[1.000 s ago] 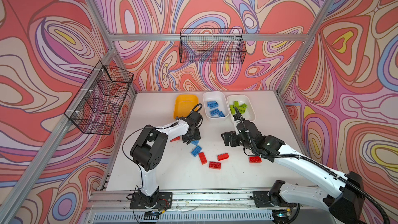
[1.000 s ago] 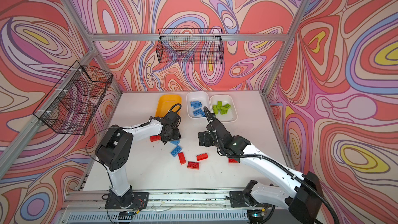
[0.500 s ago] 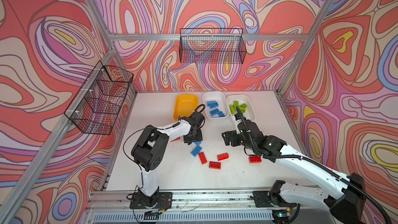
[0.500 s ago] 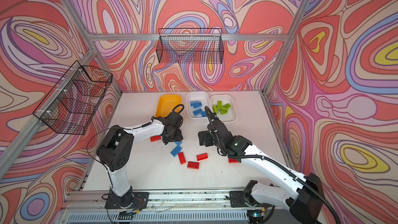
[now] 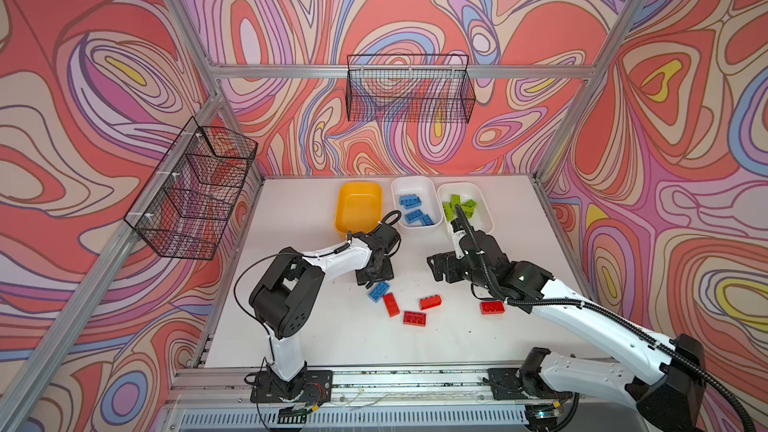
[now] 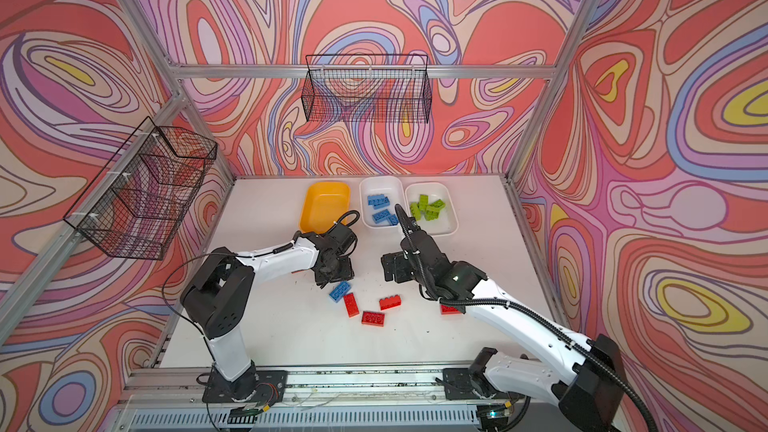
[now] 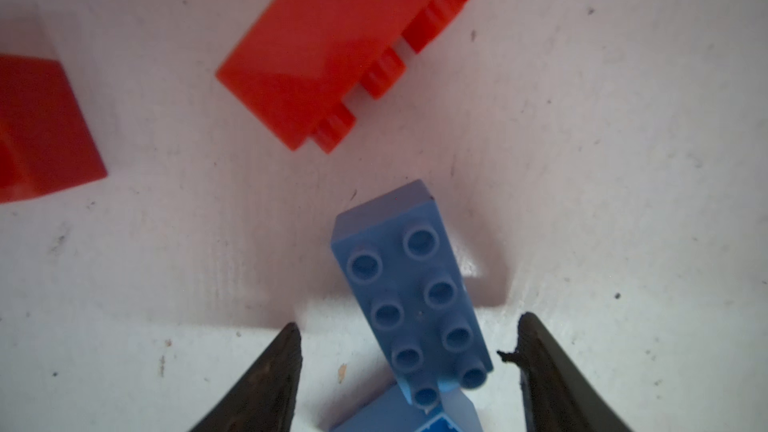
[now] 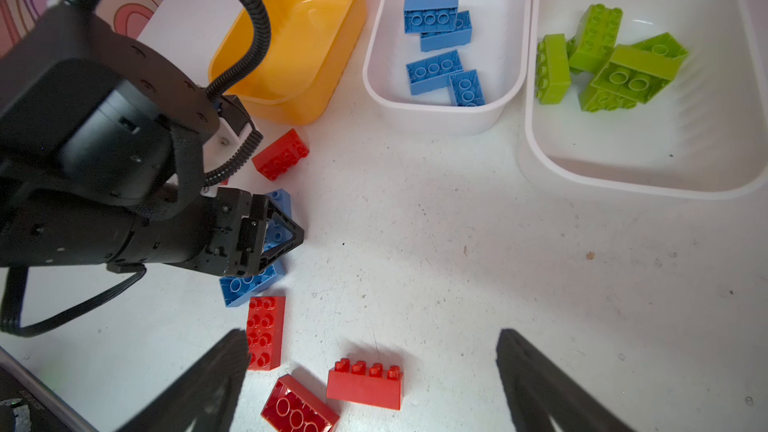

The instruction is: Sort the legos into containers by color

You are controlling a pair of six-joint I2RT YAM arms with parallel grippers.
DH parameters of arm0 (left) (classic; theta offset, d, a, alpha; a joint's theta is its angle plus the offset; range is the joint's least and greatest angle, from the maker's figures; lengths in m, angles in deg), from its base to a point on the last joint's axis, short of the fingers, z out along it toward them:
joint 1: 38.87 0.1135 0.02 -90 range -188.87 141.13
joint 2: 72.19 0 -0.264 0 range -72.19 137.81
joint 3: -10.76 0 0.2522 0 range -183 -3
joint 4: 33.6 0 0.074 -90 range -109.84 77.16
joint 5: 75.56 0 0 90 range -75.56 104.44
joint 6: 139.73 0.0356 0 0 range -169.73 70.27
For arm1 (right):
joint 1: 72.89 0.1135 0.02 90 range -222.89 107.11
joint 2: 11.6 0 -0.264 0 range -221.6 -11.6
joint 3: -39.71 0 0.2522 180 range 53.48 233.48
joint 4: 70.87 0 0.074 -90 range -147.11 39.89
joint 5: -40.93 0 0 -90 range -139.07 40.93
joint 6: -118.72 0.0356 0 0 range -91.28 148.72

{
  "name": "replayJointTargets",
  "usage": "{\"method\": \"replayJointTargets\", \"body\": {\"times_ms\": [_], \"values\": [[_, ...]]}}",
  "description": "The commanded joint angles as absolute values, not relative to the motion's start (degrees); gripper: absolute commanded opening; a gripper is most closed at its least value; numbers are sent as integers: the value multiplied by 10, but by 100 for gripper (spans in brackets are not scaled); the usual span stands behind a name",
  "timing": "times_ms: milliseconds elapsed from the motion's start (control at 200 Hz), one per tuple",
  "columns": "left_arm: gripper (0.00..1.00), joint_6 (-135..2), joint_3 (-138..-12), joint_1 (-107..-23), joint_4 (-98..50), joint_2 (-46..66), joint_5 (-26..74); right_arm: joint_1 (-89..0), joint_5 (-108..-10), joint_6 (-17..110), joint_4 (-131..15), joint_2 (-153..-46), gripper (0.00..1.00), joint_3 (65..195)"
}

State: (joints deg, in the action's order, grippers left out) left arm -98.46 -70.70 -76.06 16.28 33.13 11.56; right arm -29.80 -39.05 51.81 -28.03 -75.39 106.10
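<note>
The left gripper (image 7: 408,322) stands open astride a tilted blue brick (image 7: 409,284) propped on another blue brick (image 7: 374,413) on the bench (image 7: 166,284). Best to centre, close on its long sides, then lift straight toward the white tub (image 8: 436,120) holding blues. The right gripper (image 8: 372,332) hangs open, empty.

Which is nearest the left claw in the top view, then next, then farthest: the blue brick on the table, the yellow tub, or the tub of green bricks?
1. Blue brick, right beside the left claw.
2. Yellow tub, at the back.
3. Tub of green bricks, back right.
</note>
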Motion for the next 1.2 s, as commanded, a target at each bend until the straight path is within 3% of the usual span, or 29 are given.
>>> {"method": "replayJointTargets", "body": {"times_ms": [0,165,330,426,601,886,1197], "values": [[68,-996,-733,-763,187,351,87,-301,-395,508,-285,-738,98,1066],[63,-990,-751,-757,191,382,89,-305,-392,508,-282,-725,98,1060],[45,-982,-744,-754,196,386,96,-307,-393,512,-282,-714,98,1057],[29,-972,-746,-751,211,381,87,-307,-398,514,-285,-714,98,1056],[12,-949,-757,-733,227,378,78,-307,-402,519,-290,-719,98,1054],[3,-907,-802,-727,269,375,70,-308,-400,531,-289,-721,98,1061],[4,-865,-920,-732,318,374,68,-307,-389,546,-284,-728,98,1074]]}}
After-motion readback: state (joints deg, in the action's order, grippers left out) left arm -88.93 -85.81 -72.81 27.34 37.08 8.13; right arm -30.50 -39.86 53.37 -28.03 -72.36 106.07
